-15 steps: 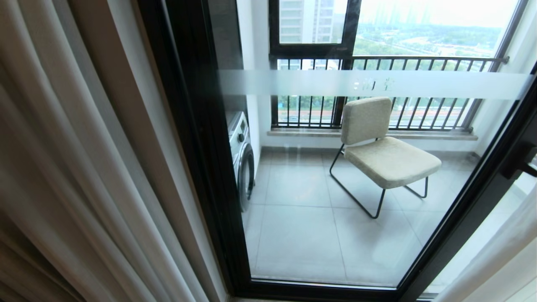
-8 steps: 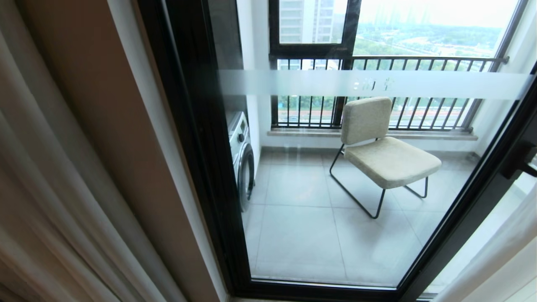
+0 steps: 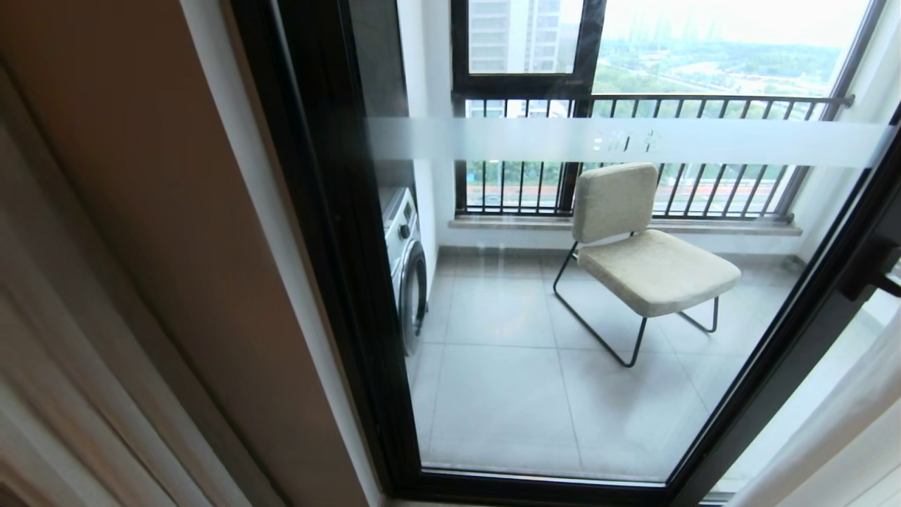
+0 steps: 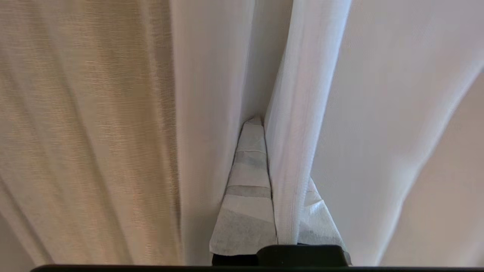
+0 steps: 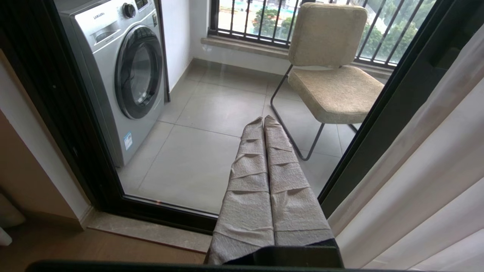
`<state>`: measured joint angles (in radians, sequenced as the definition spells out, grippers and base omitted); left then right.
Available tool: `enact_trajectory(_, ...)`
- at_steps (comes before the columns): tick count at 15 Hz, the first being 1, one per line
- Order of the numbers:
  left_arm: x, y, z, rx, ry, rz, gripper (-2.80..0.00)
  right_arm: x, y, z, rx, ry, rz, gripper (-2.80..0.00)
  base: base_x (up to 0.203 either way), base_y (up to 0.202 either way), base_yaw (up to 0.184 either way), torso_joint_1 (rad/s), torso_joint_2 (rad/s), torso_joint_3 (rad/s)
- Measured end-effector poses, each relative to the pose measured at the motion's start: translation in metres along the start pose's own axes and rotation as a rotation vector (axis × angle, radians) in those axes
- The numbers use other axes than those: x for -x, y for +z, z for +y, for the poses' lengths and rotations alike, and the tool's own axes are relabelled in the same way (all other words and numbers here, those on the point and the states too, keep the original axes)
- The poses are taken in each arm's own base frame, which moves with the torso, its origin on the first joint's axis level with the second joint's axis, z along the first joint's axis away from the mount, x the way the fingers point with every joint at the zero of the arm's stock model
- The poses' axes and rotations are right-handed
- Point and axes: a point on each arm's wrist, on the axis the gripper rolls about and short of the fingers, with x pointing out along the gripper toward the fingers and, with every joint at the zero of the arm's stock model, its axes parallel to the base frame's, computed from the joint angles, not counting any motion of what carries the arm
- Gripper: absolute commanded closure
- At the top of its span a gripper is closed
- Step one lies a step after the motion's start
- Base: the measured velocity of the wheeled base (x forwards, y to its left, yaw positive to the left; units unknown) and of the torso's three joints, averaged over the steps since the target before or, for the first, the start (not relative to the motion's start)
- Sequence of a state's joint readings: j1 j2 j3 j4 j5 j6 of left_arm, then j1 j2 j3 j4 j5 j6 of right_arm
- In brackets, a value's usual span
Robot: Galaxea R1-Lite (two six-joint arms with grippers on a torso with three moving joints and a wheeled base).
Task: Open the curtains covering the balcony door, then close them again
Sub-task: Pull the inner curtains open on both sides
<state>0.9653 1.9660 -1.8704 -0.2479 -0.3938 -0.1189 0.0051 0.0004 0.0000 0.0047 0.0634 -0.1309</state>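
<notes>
The balcony door (image 3: 338, 282) stands uncovered, its glass crossed by a frosted band (image 3: 633, 141). The curtains are drawn aside: pale folds (image 3: 42, 394) hug the left edge and a white sheer (image 3: 845, 436) hangs at the lower right. In the left wrist view my left gripper (image 4: 268, 130) is shut on the hemmed edge of the white sheer (image 4: 298, 151), with the beige drape (image 4: 87, 132) beside it. My right gripper (image 5: 264, 120) is shut and empty, pointing at the door's lower glass (image 5: 196, 151), a sheer (image 5: 435, 181) beside it. Neither arm shows in the head view.
Behind the glass stand a silver washing machine (image 3: 407, 260), a beige chair (image 3: 647, 253) on black legs and a black-railed window (image 3: 633, 105). A tan wall (image 3: 176, 246) lies left of the door frame. Wooden floor (image 5: 56, 241) meets the stone threshold.
The curtain folds at the left have slid further left, though still filling the lower left of the head view, baring more tan wall. The door and balcony have not shifted.
</notes>
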Motion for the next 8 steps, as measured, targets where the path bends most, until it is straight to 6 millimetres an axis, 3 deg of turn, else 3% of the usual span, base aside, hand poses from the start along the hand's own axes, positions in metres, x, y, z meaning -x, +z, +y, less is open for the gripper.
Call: enact_trajectory(8,0.013,0.031,-0.050,-0.021,-0.260,-0.050,0.00,0.000,0.000,0.000,0.000,0.001,-0.001,0.00,0.000,0.000,0.000,0.000,0.00,0.000)
